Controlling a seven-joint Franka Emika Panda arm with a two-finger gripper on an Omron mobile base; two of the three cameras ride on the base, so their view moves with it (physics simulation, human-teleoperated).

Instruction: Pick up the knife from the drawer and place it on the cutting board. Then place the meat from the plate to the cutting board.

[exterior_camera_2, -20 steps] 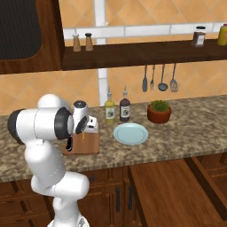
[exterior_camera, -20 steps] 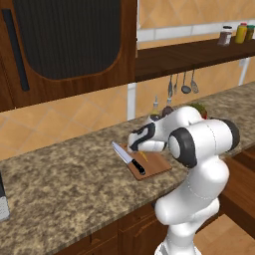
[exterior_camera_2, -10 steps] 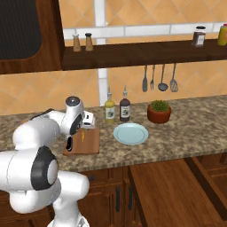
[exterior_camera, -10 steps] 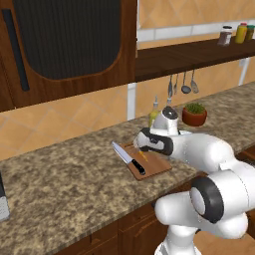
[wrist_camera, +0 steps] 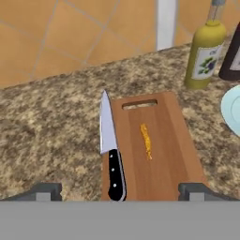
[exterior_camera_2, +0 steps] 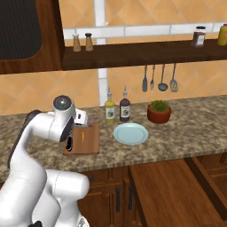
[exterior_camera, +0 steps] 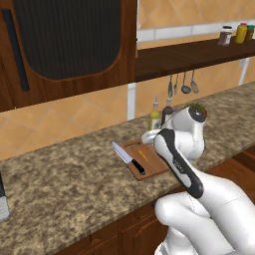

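The knife (wrist_camera: 111, 150) lay along the left edge of the cutting board (wrist_camera: 161, 154), its black handle on the wood and its blade partly over the table (wrist_camera: 51, 136). The meat (wrist_camera: 146, 139), a thin orange strip, rested near the middle of the same board, apart from the knife. The plate (exterior_camera_2: 130, 133) stood just beside the board and carried nothing. 2 bottles (exterior_camera_2: 117, 106) stood behind the plate, and a potted plant (exterior_camera_2: 159, 111) was further along the table. The fingers (wrist_camera: 47, 191) were spread wide and released, holding nothing, above the near end of the board. In my judgement both steps were already done, so the next move called only for lifting the arm away without touching the board.
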